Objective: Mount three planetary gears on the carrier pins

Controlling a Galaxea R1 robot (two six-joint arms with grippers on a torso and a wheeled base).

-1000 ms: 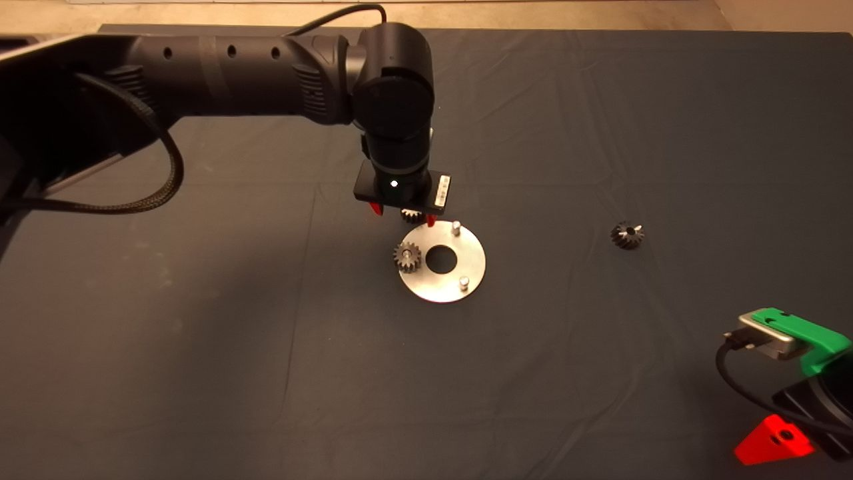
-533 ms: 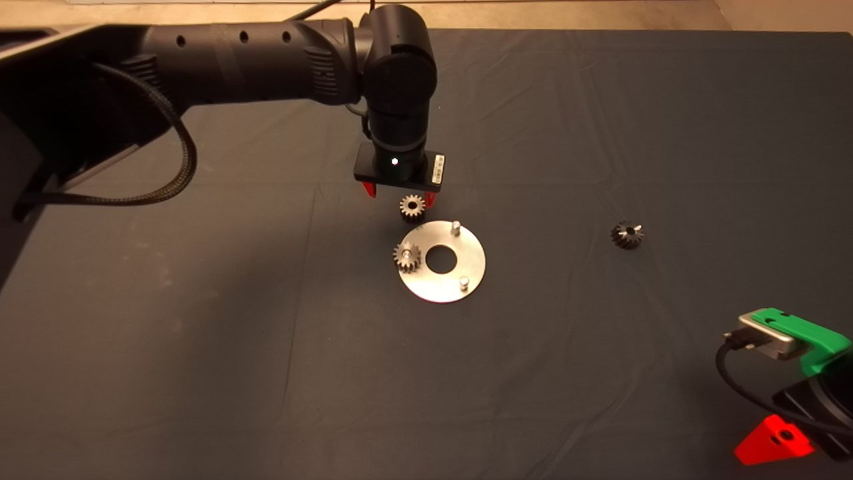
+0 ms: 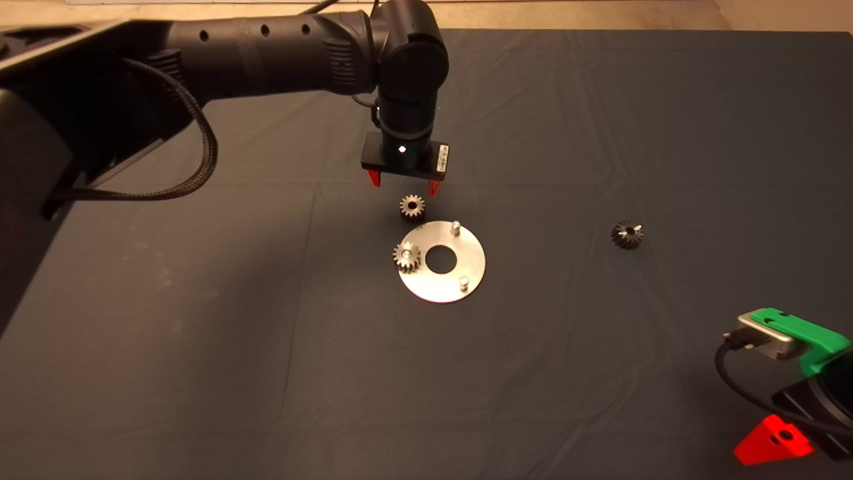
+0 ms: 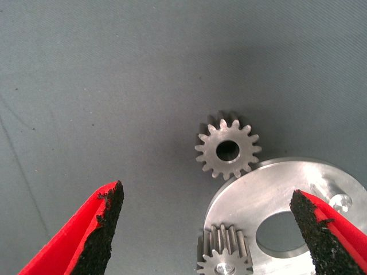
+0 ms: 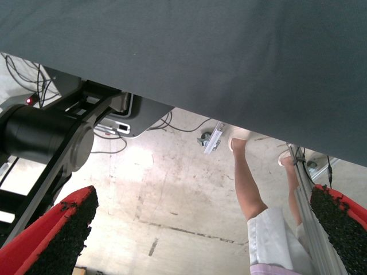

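1. Moving level since a second ago, the left hand (image 3: pixel 402 183) now hangs empty, red fingers spread, above a small silvery toothed steel gear (image 3: pixel 412 207).
2. That gear lies flat on the dark cloth counter (image 3: pixel 200 300), touching the shiny round metal disc (image 3: pixel 443 283); it is likely the next pick.
3. One gear (image 3: pixel 406 256) is seated; two smooth silver pins (image 3: pixel 456 227) stand bare; a darker gear (image 3: pixel 626 235) lies well apart.
4. Right hand (image 3: pixel 776 440), fingers apart, waits at the lower right.

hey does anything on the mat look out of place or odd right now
Two things. One gear lies flat on the mat just off the disc rim, not on a pin, with the open left gripper above it. Another gear lies flat, far off to the right. One gear is seated; two pins stand bare.
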